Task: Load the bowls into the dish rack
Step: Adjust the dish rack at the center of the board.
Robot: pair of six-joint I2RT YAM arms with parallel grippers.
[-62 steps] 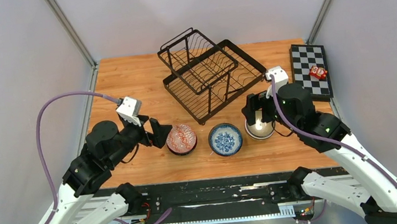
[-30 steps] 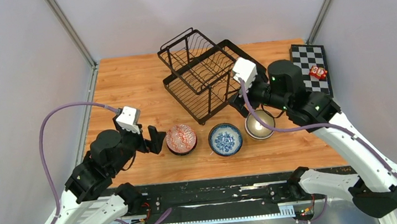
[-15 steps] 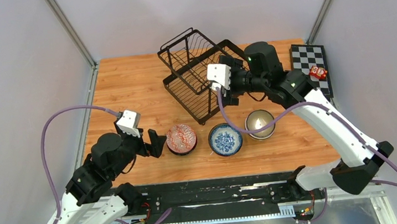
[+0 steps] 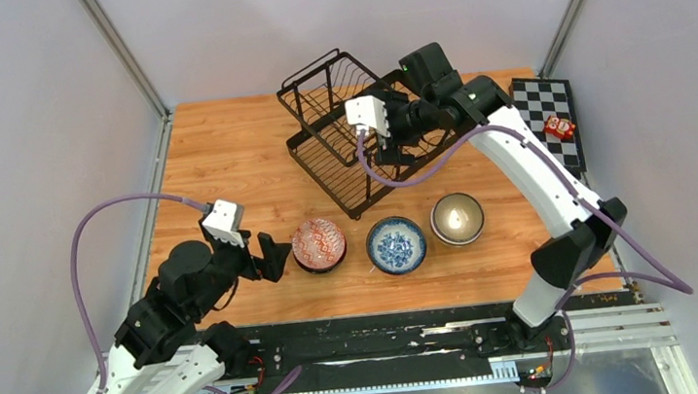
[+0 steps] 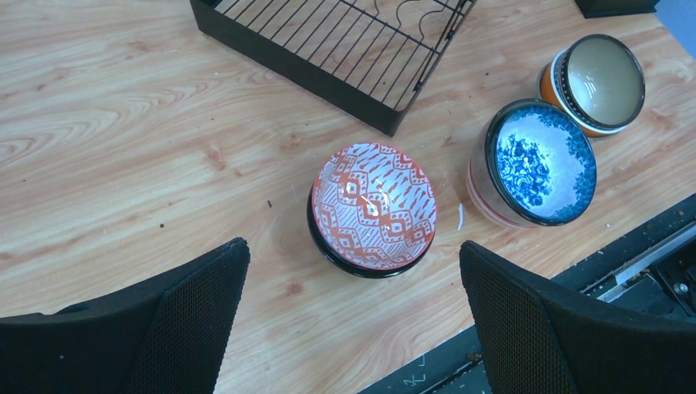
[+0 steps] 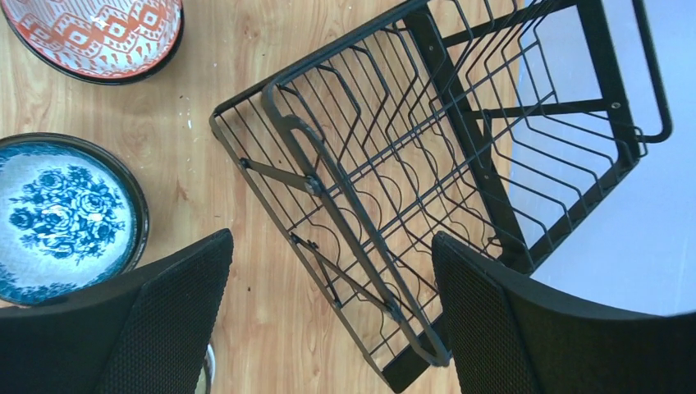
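Wood-grain tabletop (image 4: 223, 151), grey-walled cell: the bowls (image 4: 396, 245) line up at lower centre, none yet in the dish rack (image 4: 346, 163) above. Left end effector (image 5: 353, 320) gapes wide beside them; right end effector (image 6: 332, 275) hangs wide, empty, over the rack.

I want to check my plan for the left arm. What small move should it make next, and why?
Probably ease the left gripper forward and down to the red bowl, so that its rim comes between the jaws. The jaws stand open and empty, this bowl lies nearest and is centred between them in the wrist view, and the rack holds no bowl yet.
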